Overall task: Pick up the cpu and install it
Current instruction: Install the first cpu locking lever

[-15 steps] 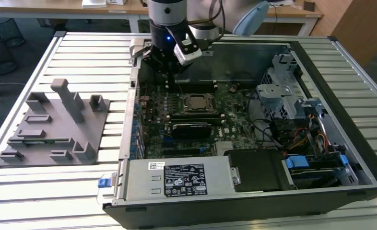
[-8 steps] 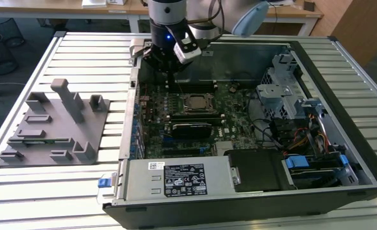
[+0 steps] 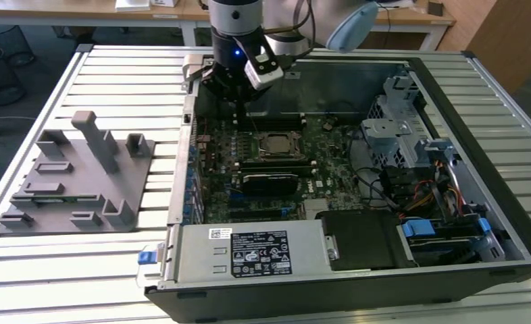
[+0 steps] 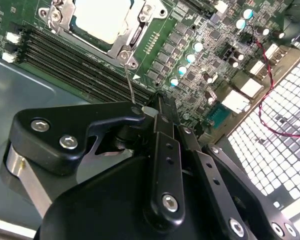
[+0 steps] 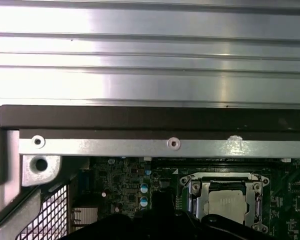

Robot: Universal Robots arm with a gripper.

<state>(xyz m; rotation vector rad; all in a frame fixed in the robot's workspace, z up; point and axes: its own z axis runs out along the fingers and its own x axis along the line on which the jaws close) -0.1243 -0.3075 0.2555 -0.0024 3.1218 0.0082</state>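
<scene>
On the slatted table, the hand, its grip unclear, hovers beside the seated cpu.

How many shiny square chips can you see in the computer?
1. The cpu sits in its metal frame in the middle of the green board, near the gripper. Others may be hidden under parts.

This looks like a robotics lab or assembly workshop: an opened computer case lies on a slatted aluminium bench, a grey fixture tray sits beside it, and wooden desks and wire bins stand beyond the bench.
</scene>
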